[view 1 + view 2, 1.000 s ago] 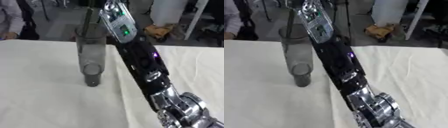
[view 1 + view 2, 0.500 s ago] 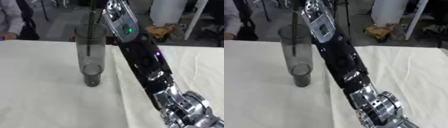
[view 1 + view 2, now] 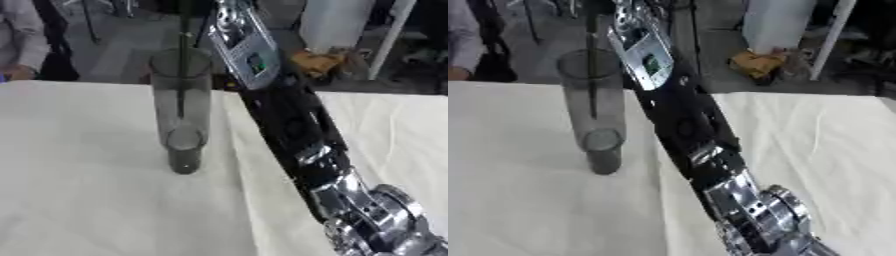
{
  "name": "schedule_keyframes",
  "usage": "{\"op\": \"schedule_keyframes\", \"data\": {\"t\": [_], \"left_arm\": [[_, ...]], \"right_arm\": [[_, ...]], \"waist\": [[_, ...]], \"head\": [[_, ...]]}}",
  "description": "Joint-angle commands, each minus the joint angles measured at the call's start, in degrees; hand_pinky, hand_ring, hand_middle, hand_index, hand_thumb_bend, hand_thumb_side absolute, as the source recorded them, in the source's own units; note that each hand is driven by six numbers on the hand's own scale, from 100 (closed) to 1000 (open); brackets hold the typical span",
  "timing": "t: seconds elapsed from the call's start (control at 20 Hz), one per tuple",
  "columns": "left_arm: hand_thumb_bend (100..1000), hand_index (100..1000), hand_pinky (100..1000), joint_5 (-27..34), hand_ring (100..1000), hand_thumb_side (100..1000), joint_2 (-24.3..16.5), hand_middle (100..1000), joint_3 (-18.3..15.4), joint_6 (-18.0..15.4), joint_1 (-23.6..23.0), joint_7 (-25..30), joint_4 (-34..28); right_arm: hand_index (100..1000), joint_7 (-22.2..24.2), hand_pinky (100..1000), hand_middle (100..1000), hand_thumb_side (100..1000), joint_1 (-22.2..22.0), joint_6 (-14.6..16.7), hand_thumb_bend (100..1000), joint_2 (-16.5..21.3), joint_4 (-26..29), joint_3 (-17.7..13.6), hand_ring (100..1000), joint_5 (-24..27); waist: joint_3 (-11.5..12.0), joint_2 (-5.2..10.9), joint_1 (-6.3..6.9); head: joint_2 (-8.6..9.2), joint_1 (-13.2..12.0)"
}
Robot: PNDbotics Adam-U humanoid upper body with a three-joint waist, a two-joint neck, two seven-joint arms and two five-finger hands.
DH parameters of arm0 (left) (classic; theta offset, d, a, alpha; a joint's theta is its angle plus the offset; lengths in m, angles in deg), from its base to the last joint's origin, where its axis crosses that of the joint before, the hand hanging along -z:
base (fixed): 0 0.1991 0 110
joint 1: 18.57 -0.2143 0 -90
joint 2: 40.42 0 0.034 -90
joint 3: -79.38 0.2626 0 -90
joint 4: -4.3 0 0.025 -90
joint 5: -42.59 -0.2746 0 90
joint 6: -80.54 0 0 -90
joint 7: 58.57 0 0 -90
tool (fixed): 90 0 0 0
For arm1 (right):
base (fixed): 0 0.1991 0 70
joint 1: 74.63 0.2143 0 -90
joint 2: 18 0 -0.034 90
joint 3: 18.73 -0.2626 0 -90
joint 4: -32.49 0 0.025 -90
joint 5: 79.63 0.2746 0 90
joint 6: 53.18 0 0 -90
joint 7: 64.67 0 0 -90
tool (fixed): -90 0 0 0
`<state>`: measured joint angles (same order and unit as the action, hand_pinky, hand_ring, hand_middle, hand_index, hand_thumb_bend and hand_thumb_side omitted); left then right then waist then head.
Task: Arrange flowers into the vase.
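The vase (image 3: pixel 181 112) is standing upright on the white table (image 3: pixel 79 200). A dark flower stem (image 3: pixel 183 60) is hanging inside it. The right arm (image 3: pixel 289 125) is reaching overhead (hand out of frame, grip state unknown).

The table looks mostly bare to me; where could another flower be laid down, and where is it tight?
The white table is bare left of the vase and in front of it, out to the near edge. Another bare patch lies right of the right arm, toward the far right corner. It is tight between the vase and the arm, where a dark stem stands in the vase.
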<state>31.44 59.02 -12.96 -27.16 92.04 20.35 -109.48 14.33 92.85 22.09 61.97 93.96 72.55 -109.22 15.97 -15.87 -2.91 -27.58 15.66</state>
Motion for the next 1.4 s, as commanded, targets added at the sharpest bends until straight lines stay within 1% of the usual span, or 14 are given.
{"op": "schedule_keyframes", "data": {"t": [0.05,0.2,0.3,0.35,0.45,0.5,0.7,0.85,0.95,1.1,1.35,1.4], "left_arm": [[100,961,728,-0.15,874,1000,-0.41,946,-0.31,0.09,0.38,-0.10,-0.82],[100,962,729,-0.15,874,1000,-0.40,946,-0.35,0.08,0.42,-0.13,-0.82],[100,962,728,-0.15,874,1000,-0.37,946,-0.38,0.12,0.43,-0.17,-0.82],[100,962,728,-0.16,874,1000,-0.36,946,-0.38,0.16,0.42,-0.18,-0.82],[100,962,728,-0.17,874,1000,-0.33,946,-0.36,0.21,0.41,-0.17,-0.82],[100,962,728,-0.17,874,1000,-0.31,946,-0.37,0.22,0.41,-0.17,-0.82],[100,962,727,-0.12,874,1000,-0.29,946,-0.35,0.26,0.42,-0.16,-0.82],[100,962,727,-0.11,874,1000,-0.29,946,-0.36,0.31,0.36,-0.15,-0.82],[100,962,727,-0.11,874,1000,-0.29,946,-0.38,0.34,0.34,-0.16,-0.82],[100,962,727,-0.10,874,1000,-0.29,946,-0.38,0.34,0.34,-0.16,-0.82],[100,962,727,-0.08,874,1000,-0.28,946,-0.36,0.37,0.27,-0.16,-0.82],[100,962,727,-0.07,874,1000,-0.28,946,-0.37,0.37,0.25,-0.17,-0.82]], "right_arm": [[388,0.44,274,183,829,0.75,0.37,399,1.64,1.70,0.31,560,-0.19],[389,0.41,291,191,831,0.00,0.65,365,2.05,1.99,0.60,577,-0.07],[388,0.23,304,198,831,-0.43,0.87,360,2.28,2.19,0.79,590,0.05],[388,0.24,328,220,831,-0.60,0.96,356,2.39,2.26,0.91,611,0.11],[388,0.35,343,237,831,-0.96,1.07,358,2.57,2.44,1.16,626,0.27],[389,0.39,389,270,828,-1.20,1.07,361,2.61,2.58,1.22,665,0.49],[391,0.49,459,312,833,-1.87,1.13,374,2.78,2.82,1.52,714,1.21],[425,0.81,498,341,847,-2.08,1.48,382,2.96,2.80,1.80,739,1.32],[449,1.27,540,361,864,-2.18,1.60,385,3.14,2.66,1.98,763,1.14],[477,2.46,581,397,875,-2.43,1.93,362,3.55,2.47,2.34,793,0.56],[490,5.26,605,429,886,-2.74,2.92,328,4.24,2.00,2.85,817,-1.08],[495,5.75,607,433,893,-2.81,3.15,305,4.40,2.01,2.95,819,-1.39]], "waist": [[-0.03,1.38,0.54],[-0.07,1.33,0.64],[-0.11,1.30,0.70],[-0.14,1.29,0.70],[-0.21,1.27,0.71],[-0.26,1.25,0.74],[-0.32,1.22,0.83],[-0.33,1.22,0.90],[-0.39,1.26,0.92],[-0.50,1.32,0.93],[-0.54,1.39,0.92],[-0.57,1.41,0.92]], "head": [[-0.01,-0.26],[0.09,-0.39],[0.13,-0.41],[0.15,-0.42],[0.18,-0.47],[0.20,-0.51],[0.31,-0.61],[0.29,-0.63],[0.31,-0.63],[0.40,-0.74],[0.48,-0.92],[0.46,-0.95]]}}
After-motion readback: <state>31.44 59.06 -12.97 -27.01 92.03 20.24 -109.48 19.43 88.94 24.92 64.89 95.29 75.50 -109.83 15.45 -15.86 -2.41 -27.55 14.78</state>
